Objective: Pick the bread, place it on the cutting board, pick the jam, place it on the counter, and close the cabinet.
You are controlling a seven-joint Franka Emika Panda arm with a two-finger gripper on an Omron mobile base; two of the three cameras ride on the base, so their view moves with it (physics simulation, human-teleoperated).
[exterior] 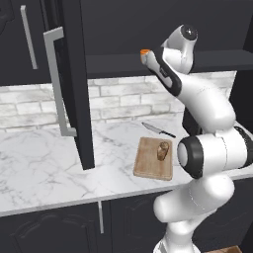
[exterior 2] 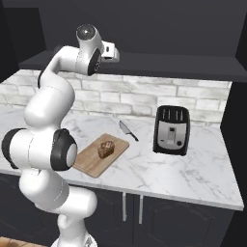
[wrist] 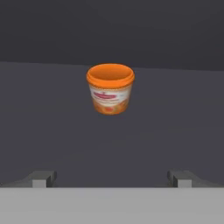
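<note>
The jam, a squat orange jar, stands on the dark cabinet shelf straight ahead of my gripper. The jaws are open, with the jar still some way beyond the fingertips. From the left base view the gripper is up at the shelf's edge, and a bit of the jam shows beside it. The bread stands on the cutting board on the counter. The cabinet door hangs open to the left of the arm.
A knife lies on the counter just behind the board. A black toaster stands to the right of the board. The open door's silver handle juts out over the counter.
</note>
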